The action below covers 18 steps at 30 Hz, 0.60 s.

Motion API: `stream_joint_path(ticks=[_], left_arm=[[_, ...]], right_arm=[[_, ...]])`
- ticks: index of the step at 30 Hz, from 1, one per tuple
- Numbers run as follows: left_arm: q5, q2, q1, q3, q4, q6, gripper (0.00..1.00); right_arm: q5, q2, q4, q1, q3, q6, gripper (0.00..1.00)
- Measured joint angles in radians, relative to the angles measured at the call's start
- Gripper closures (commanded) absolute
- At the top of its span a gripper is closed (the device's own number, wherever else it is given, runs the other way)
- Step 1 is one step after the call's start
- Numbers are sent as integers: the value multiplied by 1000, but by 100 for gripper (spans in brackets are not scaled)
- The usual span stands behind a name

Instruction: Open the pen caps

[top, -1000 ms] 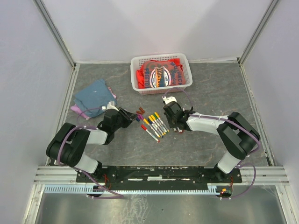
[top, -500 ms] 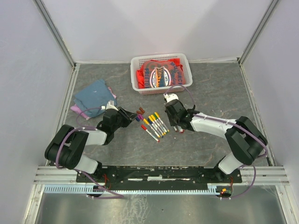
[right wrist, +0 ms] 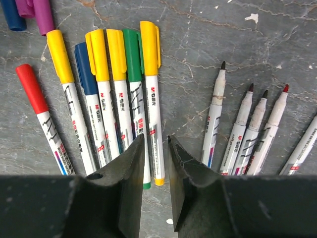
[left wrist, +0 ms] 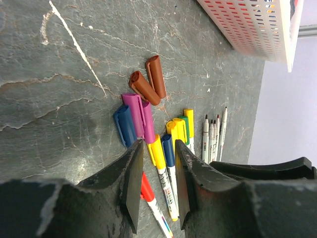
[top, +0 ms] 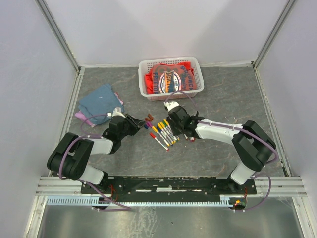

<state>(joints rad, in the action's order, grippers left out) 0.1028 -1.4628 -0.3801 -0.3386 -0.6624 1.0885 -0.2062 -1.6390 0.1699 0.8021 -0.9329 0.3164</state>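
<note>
My right arm stretched low leftward, the right end effector [right wrist: 154, 141] narrowly parted and empty over the row of white-barrelled, colour-capped marker pens [right wrist: 101, 114] on the grey worktop [right wrist: 198, 34]. The left end effector [left wrist: 157, 146], likewise narrow and empty, hovered by the loose brown, purple and blue plastic caps [left wrist: 137, 115]. Half a second before, the right arm sat further right; the left was unmoved.

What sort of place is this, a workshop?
Probably a robot test cell in a lab: a grey table walled by white panels, a left arm and right arm bolted to a rail at its near edge, and marker pens laid out as practice props.
</note>
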Motion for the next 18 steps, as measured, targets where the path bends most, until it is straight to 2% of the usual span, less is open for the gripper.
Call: stream_joint_path(ticks=[18], left_arm=[[2,4,0,0,0,0,62]], right_arm=[[3,-66,0,2,-21,0,68]])
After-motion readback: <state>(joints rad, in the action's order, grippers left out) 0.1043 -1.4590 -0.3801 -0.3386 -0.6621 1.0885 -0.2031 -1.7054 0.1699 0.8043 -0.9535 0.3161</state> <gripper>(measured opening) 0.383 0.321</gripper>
